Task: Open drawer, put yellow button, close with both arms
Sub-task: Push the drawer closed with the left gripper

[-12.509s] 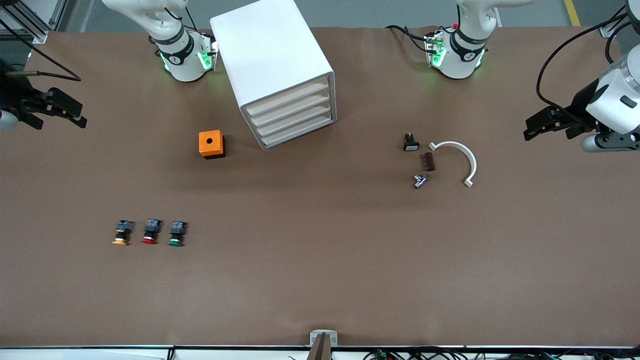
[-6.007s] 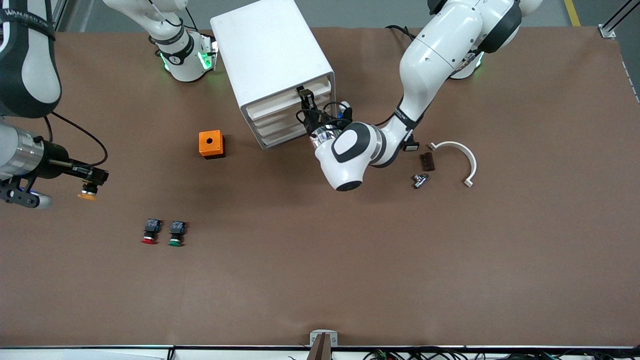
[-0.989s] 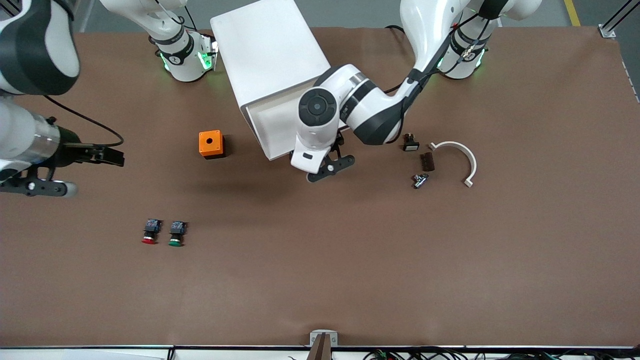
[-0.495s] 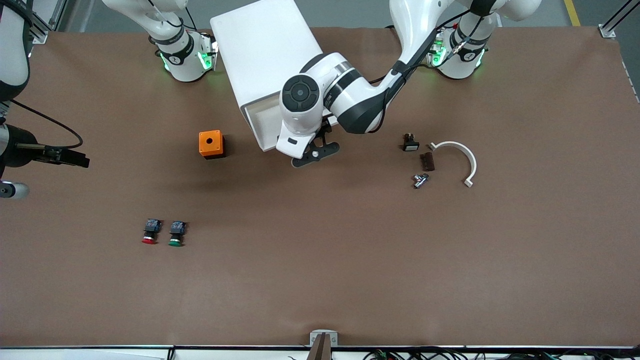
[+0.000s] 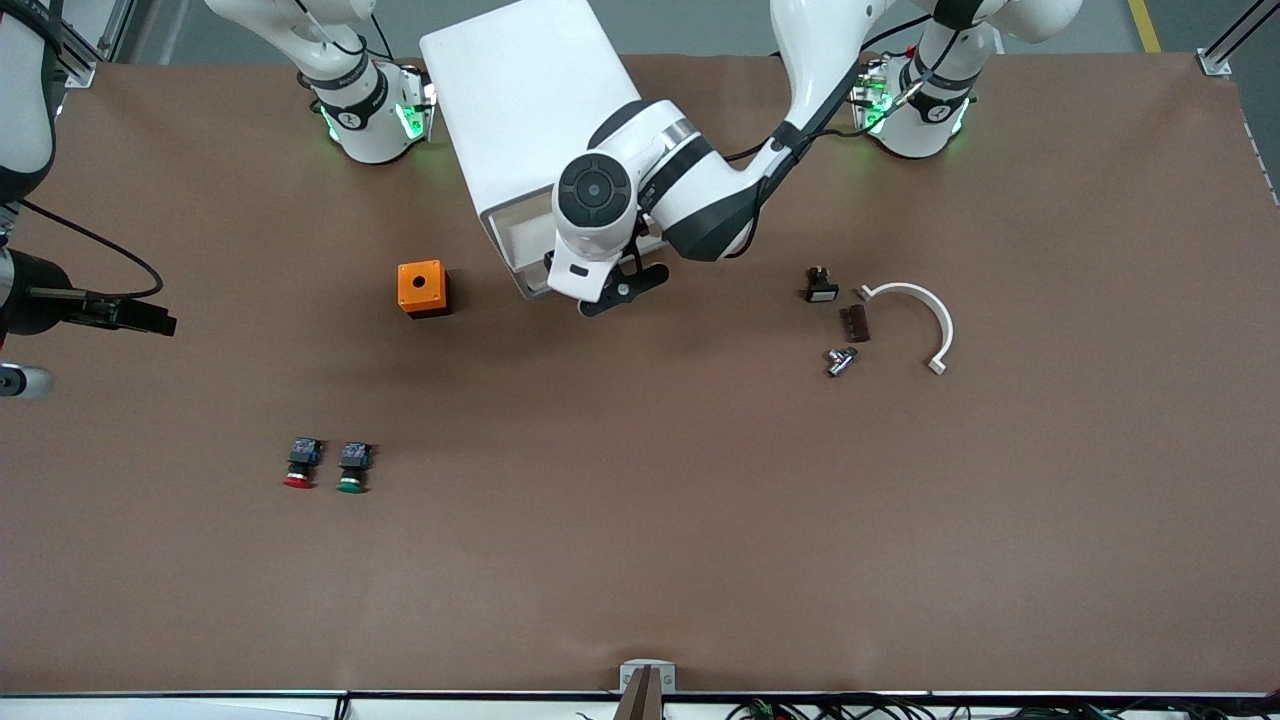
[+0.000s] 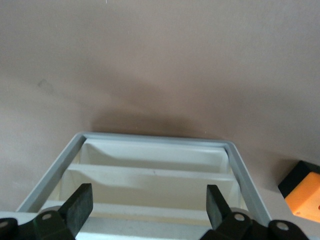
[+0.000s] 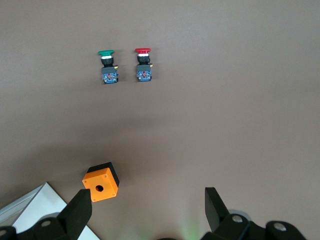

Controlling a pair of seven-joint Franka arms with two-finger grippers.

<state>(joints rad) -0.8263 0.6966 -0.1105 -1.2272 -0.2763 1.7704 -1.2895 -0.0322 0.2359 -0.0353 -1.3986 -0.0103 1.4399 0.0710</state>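
The white cabinet [image 5: 520, 100] stands near the robots' bases. Its top drawer [image 5: 515, 245] stands partly out; the left wrist view shows its grey rim [image 6: 155, 140] and bare white compartments. The yellow button is hidden in every view. My left gripper [image 5: 622, 290] is open and empty over the drawer's front end, fingers wide apart in the left wrist view [image 6: 149, 207]. My right gripper [image 5: 160, 324] is open and empty, up over the right arm's end of the table; its wrist view [image 7: 147, 207] looks down on the mat.
An orange box [image 5: 423, 288] with a round hole sits beside the cabinet. The red-capped button [image 5: 300, 465] and green-capped button [image 5: 352, 468] lie nearer the front camera. A white arc [image 5: 925, 310] and small dark parts [image 5: 855, 322] lie toward the left arm's end.
The left arm has moved in toward the cabinet and the drawer has slid partway back in. The right gripper has drawn back toward its end of the table.
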